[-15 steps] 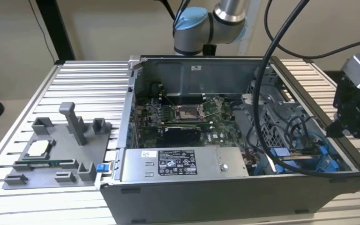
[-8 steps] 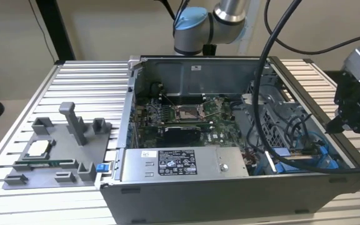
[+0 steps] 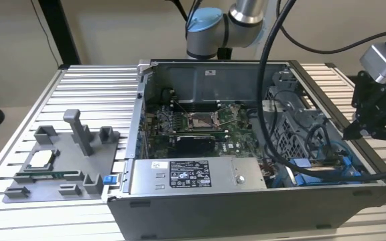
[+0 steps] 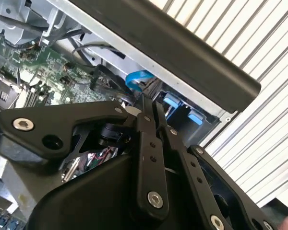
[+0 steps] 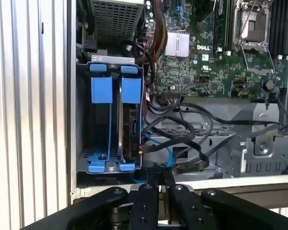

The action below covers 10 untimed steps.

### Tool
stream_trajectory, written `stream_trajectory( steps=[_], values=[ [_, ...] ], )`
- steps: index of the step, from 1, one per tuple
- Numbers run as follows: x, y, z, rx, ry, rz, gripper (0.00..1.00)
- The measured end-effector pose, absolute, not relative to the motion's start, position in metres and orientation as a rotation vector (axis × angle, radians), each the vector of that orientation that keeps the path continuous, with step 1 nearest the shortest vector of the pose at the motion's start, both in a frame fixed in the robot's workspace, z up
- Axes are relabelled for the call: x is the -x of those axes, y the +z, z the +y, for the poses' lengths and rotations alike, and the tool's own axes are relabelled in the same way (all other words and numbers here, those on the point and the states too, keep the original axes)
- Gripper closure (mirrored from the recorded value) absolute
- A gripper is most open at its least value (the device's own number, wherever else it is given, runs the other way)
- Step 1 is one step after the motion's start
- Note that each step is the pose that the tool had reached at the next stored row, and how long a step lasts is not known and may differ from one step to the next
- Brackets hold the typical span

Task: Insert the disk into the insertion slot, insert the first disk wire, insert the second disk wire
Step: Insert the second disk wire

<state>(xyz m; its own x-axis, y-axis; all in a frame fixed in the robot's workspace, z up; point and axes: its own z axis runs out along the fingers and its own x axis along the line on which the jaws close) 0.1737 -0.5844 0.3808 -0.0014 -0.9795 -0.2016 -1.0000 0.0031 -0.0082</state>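
Exterior view: an open grey steel computer case lies on a ribbed aluminium table. The green motherboard is exposed inside it. A boxy power supply along the near wall carries a black-and-white printed label. On the exterior view's left sits a matte grey plastic fixture tray with upright posts. The black gripper hangs over the case's far right edge, above the insertion slot, and thick black cables drape across the case. In the second wrist view the angular black fingers, bolted with hex screws, are pressed together at their tips beside a flat bright blue ribbon cable and blue plastic tabs. In the first wrist view the slot is a grey metal cage with glossy blue rails. The disk stands on edge inside it, showing its dark end, with loops of black wire crowding just beside it.
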Motion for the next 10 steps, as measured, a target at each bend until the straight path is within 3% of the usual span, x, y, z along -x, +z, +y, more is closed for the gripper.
stream_trajectory(
  steps=[10],
  values=[
    [-0.146, 0.391, -0.584, 2.106, 0.207, 2.111, 1.00]
  ],
)
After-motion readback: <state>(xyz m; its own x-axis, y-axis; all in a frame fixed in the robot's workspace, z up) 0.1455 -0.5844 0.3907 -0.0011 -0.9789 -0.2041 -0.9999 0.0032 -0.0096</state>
